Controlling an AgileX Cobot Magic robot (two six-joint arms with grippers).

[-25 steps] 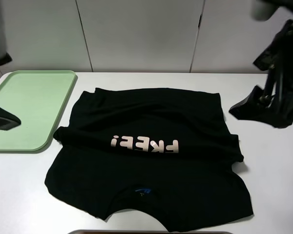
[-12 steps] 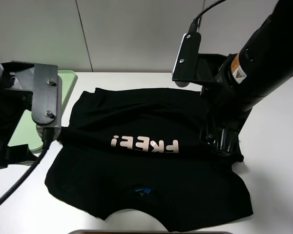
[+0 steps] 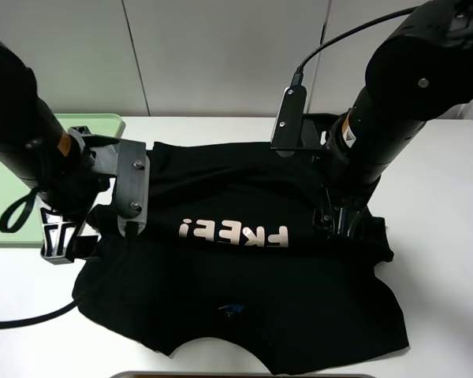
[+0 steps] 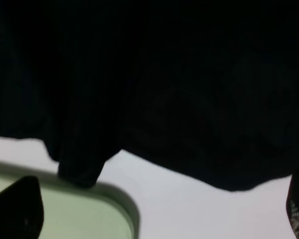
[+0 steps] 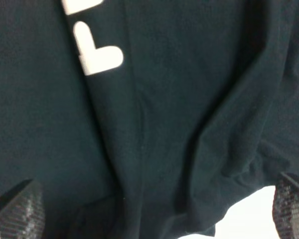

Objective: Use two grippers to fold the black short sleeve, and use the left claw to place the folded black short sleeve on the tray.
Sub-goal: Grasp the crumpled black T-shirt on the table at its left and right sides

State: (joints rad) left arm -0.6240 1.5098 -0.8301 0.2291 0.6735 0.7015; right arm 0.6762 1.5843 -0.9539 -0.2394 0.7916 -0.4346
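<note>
The black short sleeve (image 3: 244, 291) lay spread across the white worktop (image 3: 449, 299). The left gripper (image 3: 63, 240) hung at its left-hand sleeve, beside the tray (image 3: 98, 124) in the far left corner. The right gripper (image 3: 340, 222) hung at its right-hand sleeve.

Left arm (image 3: 24, 126) and right arm (image 3: 410, 87) reach in from opposite sides, each bent steeply downward at the wrist. Left gripper (image 4: 157, 209) and right gripper (image 5: 154, 209) point down, fingers (image 5: 20, 211) spread fully apart.
</note>
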